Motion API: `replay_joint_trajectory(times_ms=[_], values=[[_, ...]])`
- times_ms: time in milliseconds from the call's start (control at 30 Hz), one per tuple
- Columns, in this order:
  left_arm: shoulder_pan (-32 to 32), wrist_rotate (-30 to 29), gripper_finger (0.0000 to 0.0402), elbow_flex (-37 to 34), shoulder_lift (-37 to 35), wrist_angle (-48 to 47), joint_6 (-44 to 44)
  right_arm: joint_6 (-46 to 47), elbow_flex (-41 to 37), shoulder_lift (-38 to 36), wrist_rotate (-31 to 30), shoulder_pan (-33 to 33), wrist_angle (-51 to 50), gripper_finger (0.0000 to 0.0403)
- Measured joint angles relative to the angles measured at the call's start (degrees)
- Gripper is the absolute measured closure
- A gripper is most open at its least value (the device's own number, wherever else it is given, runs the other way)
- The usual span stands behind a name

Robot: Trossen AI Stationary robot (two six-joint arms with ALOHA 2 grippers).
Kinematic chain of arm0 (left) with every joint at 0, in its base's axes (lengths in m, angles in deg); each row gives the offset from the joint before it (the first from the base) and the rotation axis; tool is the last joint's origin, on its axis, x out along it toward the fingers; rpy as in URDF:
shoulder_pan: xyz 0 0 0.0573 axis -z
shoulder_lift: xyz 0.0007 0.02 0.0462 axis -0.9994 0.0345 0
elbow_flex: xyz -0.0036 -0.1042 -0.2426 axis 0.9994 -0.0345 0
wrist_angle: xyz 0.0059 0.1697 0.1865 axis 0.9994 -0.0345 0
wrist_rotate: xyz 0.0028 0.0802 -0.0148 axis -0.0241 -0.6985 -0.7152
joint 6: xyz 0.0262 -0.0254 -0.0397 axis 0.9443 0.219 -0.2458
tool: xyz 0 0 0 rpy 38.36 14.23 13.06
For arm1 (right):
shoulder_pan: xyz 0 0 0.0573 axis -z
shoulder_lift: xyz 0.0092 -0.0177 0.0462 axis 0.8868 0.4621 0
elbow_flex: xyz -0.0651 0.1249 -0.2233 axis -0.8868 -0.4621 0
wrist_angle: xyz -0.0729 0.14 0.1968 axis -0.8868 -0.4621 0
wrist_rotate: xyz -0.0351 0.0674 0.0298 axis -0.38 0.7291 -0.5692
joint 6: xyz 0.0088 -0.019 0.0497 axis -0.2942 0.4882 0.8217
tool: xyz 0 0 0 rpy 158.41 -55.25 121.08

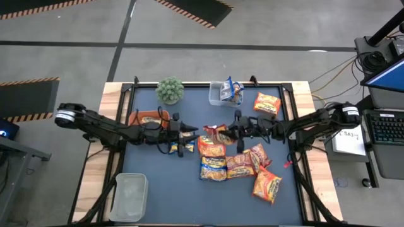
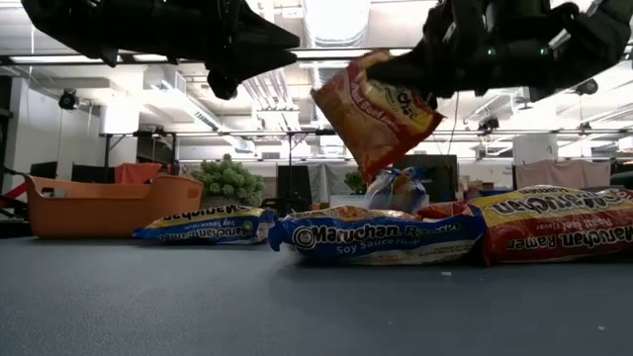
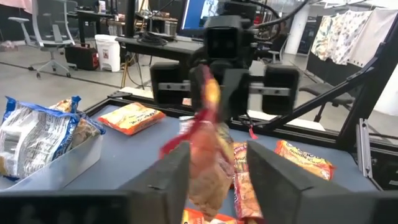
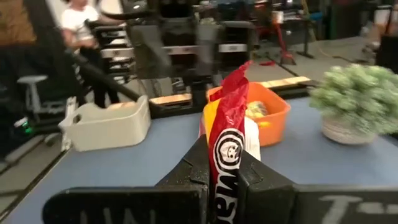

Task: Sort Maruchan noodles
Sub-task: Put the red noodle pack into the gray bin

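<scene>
My right gripper is shut on a red-and-yellow Maruchan noodle packet, held up over the middle of the table. My left gripper faces it from the table's left at the same height. It is open, its fingers showing on either side of the packet in the left wrist view, while the low view shows a gap between them. Several more packets lie flat on the mat below, and a blue one lies under my left gripper. My right gripper pinches the packet's red end edge between its two fingers. The fingers come level from the table's right. The packet hangs tilted below and beyond the fingers, lifted clear of the packets on the table.
An orange tray stands at the left behind my left arm, with a potted plant at the far edge. A clear tub holding blue packets is at the far middle, and another clear tub at the near left. Loose packets lie at the right.
</scene>
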Motion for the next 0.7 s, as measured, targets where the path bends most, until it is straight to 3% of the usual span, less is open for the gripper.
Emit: replay_joint_trajectory(times_ms=[167, 300, 467, 700], values=[[0.00, 0.01, 0.0181, 0.00, 3.23, 4.92, 0.77, -2.22, 2.53, 0.02, 0.06, -2.04, -4.99, 0.0394], [0.00, 0.67, 0.0144, 0.00, 8.24, 11.65, 2.00, -3.56, 4.24, 0.02, 0.04, -2.95, -7.99, 0.0394], [0.00, 2.51, 0.0138, 1.40, 15.46, 20.51, 2.03, -4.55, 5.41, 0.02, 1.41, -3.20, -10.06, 0.0394], [-0.02, 8.03, 0.0156, 7.69, 23.25, 22.07, 2.89, -5.34, 5.66, 0.02, 1.85, -3.26, -10.87, 0.0394]])
